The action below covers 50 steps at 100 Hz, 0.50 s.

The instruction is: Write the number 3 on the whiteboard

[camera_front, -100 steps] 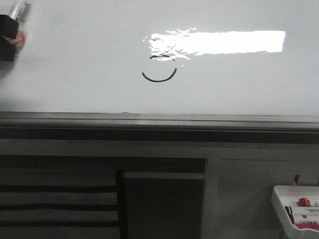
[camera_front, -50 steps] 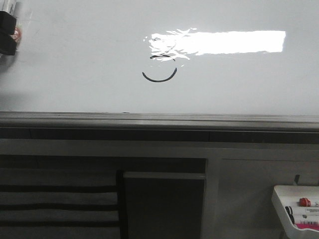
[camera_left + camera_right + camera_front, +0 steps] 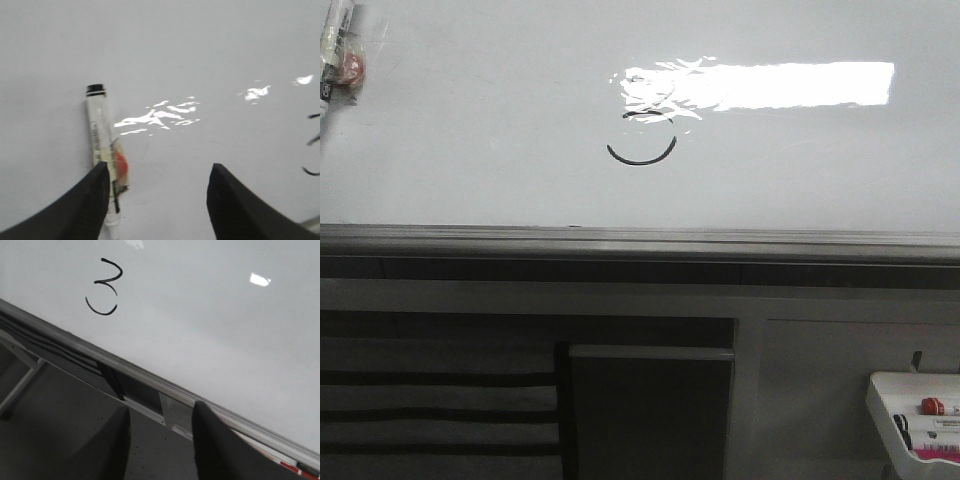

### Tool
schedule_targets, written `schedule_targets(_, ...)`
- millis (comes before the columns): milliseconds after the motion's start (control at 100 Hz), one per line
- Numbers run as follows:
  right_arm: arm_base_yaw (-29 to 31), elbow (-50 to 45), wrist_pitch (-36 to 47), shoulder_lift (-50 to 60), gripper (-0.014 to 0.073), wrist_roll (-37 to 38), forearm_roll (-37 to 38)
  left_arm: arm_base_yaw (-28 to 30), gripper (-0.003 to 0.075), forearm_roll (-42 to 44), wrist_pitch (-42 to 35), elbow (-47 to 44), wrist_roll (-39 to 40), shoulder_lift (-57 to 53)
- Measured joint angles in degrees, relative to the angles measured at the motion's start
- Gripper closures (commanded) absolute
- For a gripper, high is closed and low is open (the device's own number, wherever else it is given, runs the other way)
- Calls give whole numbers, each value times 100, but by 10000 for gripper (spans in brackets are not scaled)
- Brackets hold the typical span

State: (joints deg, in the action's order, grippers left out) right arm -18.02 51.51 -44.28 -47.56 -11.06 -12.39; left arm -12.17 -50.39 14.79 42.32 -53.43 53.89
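White, glossy whiteboard (image 3: 470, 130) fills the view, with a grey ledge (image 3: 640, 240) along its near edge. Near its middle sits the number 3 (image 3: 642, 140) in thin black strokes. A marker (image 3: 102, 150) lies loose on the board beside the left gripper (image 3: 157, 200), whose fingers are spread wide and empty. The right gripper (image 3: 160, 440) is also open, holding nothing. Writing looks finished; next likely means pulling both arms clear.

the number 3 (image 3: 642, 140) sits in thin black strokes on the whiteboard (image 3: 470, 150) beside a bright glare, with a marker (image 3: 335, 55) lying at its far left edge.
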Motion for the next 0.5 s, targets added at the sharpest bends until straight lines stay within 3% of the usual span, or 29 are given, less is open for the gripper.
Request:
schedule_targets(120, 0, -579, 544, 310, 452, 184, 0, 0, 330, 157, 531, -79, 2, -723)
schedule_targets(340, 0, -1507, 1502, 1030, 673, 255, 0, 68, 332, 202, 690, -721, 55, -1756)
schedule_targets(430, 0, -1721, 1792, 1281, 673, 269, 0, 68, 360, 202, 665, -1009, 66, -1945)
schedule_targets(500, 0, -1819, 1925, 1359, 673, 269, 0, 68, 433, 167, 561, -1190, 66, -1999)
